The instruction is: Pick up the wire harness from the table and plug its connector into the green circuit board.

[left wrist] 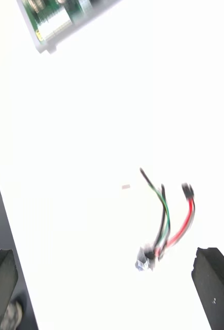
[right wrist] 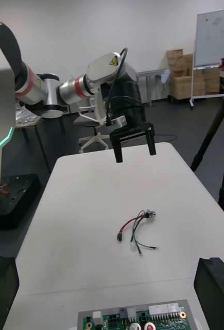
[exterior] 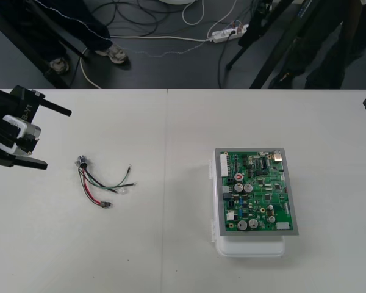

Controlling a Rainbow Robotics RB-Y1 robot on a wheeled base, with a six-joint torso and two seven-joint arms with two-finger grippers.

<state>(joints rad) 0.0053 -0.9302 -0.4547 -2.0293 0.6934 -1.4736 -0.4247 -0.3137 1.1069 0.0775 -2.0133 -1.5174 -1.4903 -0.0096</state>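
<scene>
Front view: thin red, black and green wire harness (exterior: 102, 183) lies loose on the light table (exterior: 171, 262), well left of the green circuit board (exterior: 256, 192). Left gripper (exterior: 58, 139) hovers just left of it, fingers spread wide. Right gripper (right wrist: 112, 294) waits at the right side, fingers also wide apart.

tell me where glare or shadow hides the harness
Left wrist view: the table is blown out to flat white around the harness, yet its wires stand out against it. Front view: even light, no glare, barely any shadow under the harness. Right wrist view: soft even light, harness plain to see.
</scene>
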